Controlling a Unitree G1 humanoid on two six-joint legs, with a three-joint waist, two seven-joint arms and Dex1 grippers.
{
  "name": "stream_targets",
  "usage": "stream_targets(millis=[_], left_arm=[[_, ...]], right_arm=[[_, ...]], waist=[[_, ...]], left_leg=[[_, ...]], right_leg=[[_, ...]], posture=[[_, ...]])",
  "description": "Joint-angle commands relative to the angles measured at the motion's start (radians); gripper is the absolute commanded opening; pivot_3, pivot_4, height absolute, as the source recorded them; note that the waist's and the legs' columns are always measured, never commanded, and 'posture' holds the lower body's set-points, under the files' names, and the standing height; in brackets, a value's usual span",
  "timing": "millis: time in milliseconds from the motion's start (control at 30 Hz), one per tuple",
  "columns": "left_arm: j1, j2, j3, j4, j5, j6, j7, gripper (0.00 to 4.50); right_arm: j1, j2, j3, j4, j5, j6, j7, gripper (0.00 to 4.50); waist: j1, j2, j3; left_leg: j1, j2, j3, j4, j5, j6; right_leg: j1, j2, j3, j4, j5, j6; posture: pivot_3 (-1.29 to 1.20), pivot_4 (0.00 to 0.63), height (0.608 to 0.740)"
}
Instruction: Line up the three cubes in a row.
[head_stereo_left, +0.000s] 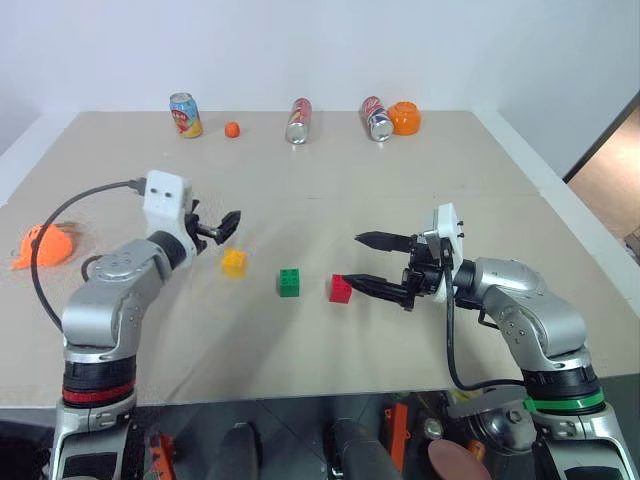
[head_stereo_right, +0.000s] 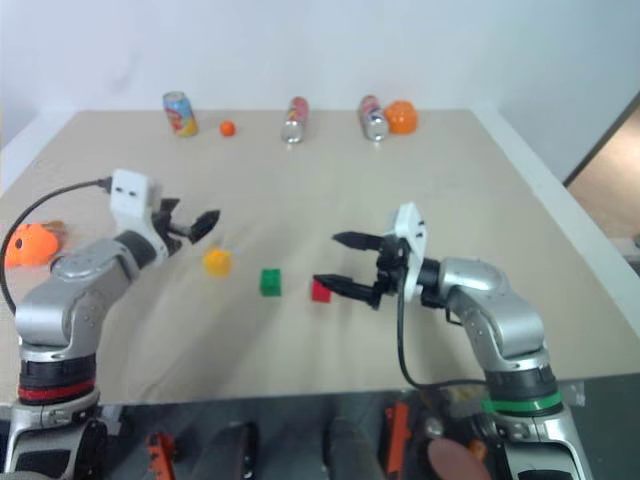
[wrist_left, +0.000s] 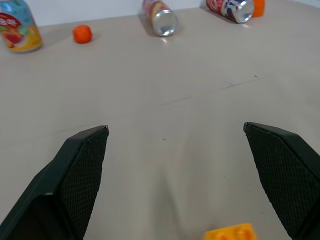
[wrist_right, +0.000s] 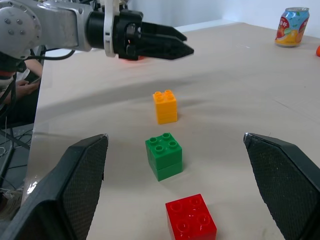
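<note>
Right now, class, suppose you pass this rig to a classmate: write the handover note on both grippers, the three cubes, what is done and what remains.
Left gripper: open, empty, hovering just behind and left of the yellow cube.
Right gripper: open, empty, pointing left, its fingers above and just short of the red cube, not closed on it.
Cubes: yellow, green cube and red sit upright on the table, apart, left to right.
Done: they already form a rough row with gaps; yellow sits slightly further back.
Left: probably only nudging yellow into line, if a straighter row is wanted.
</note>
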Motion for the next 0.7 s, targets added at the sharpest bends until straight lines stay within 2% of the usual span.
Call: stream_targets(millis=[33, 467, 700], left_arm=[[0.031, -0.015, -0.007, -0.051, 0.043, 0.032, 0.079, 4.49], [0.089, -0.051, -0.086, -0.126, 0.038, 0.109, 0.088, 4.49], [0.122, -0.053, -0.086, -0.137, 0.054, 0.169, 0.109, 4.49]], right_arm=[[0.003, -0.008, -0.015, -0.045, 0.018, -0.003, -0.001, 4.5], [0.009, -0.014, -0.002, -0.064, 0.019, -0.002, 0.019, 4.5], [0.016, -0.013, -0.004, -0.072, 0.02, -0.001, 0.016, 4.5]], waist=[[-0.002, 0.0, 0.0], [-0.002, 0.0, 0.0], [-0.003, 0.0, 0.0]], left_leg=[[0.0, 0.0, 0.0, 0.0, 0.0, 0.0], [0.001, -0.001, 0.0, 0.0, 0.0, 0.0], [0.001, -0.001, 0.0, 0.0, 0.0, 0.0]], right_leg=[[0.0, 0.0, 0.0, 0.0, 0.0, 0.0], [0.0, 0.0, 0.003, 0.0, 0.0, 0.0], [0.0, 0.001, 0.003, 0.0, 0.0, 0.0]], posture=[[0.0, 0.15, 0.74], [0.0, 0.15, 0.74], [0.0, 0.15, 0.74]])
